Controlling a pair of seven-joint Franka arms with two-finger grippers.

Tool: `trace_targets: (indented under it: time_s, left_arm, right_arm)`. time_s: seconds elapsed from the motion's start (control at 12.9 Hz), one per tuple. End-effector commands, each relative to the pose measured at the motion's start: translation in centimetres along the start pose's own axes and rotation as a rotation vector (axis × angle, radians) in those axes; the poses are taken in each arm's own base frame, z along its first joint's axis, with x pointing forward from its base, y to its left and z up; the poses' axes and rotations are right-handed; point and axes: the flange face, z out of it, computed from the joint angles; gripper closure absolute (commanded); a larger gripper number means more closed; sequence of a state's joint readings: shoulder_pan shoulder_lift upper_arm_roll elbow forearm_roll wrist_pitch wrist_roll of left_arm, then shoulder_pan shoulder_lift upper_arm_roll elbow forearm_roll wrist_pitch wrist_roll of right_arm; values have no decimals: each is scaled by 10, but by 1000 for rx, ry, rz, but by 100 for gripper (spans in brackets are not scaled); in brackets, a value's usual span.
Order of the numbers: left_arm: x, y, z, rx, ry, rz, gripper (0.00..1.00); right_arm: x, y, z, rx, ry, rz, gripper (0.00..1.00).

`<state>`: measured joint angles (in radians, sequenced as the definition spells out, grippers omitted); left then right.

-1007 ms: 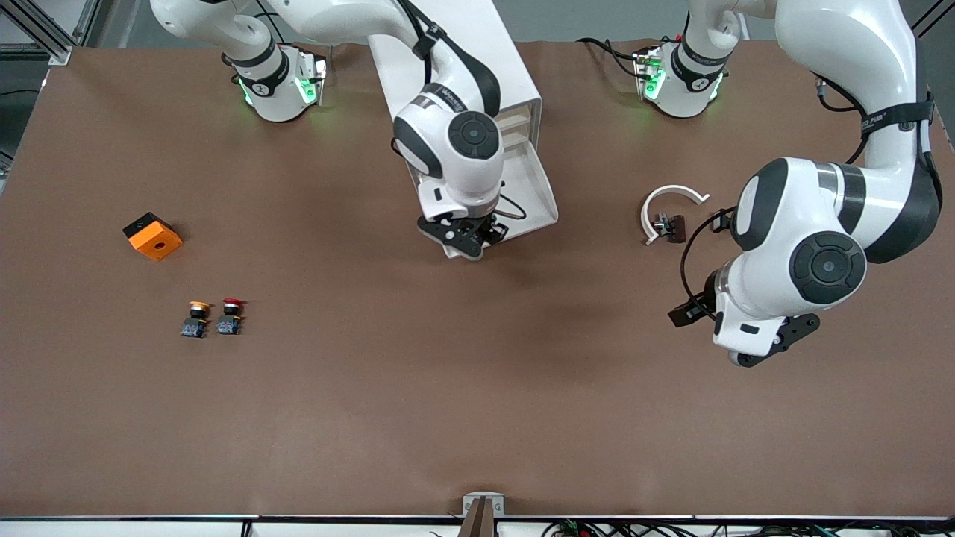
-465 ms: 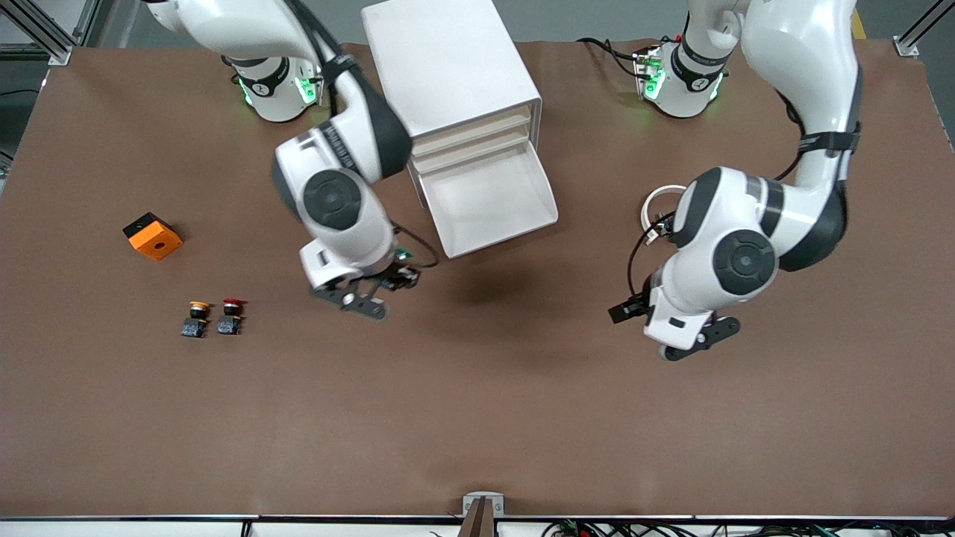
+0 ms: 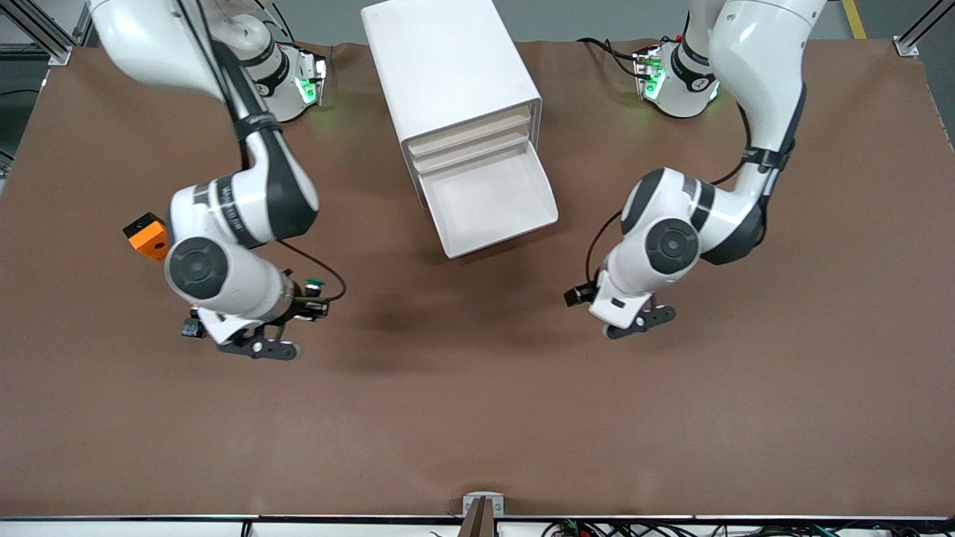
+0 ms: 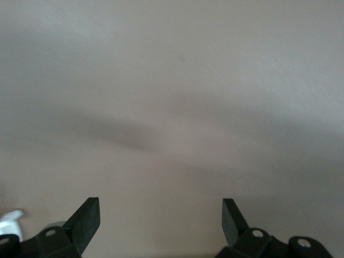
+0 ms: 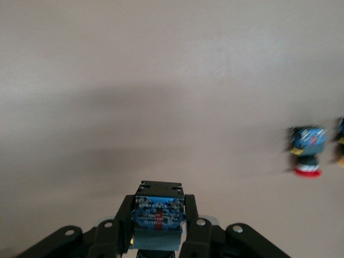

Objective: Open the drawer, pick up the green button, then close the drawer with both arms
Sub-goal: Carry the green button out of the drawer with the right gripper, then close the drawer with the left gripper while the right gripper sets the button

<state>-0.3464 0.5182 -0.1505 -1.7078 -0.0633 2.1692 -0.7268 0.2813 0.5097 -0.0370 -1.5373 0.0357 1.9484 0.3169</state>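
The table [image 3: 477, 418] has a brown cover. On it stands a white cabinet [image 3: 448, 67] with its lowest drawer [image 3: 492, 205] pulled out. Toward the right arm's end lie an orange block [image 3: 149, 235] and a red-capped button [image 5: 306, 148], well apart from the cabinet.

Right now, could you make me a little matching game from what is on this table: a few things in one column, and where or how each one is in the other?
Things:
1. button
2. drawer
3. left gripper
4. orange block

States:
a. pulled out of the white cabinet, nothing seen in it
b. open, over bare table
c. on the table, at the right arm's end
d. clamped in the right gripper

Pairs: 1-d, 2-a, 3-b, 4-c
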Motion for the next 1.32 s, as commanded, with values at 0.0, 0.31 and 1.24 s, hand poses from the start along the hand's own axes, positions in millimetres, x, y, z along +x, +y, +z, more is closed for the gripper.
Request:
trace_targets:
  time_s: [0.0,0.31,1.24]
  left_arm:
    - [-20,6,21,-20,0,41,0]
    - [-46,29,60,3,-55,68,0]
    - [-139,77,91,114,-159,83,0]
  right_arm:
    - [-15,55,22,30,51,-63,100]
    - [-19,104,74,37,132,-85,100]
    - [-23,132,149,28,173,-76,100]
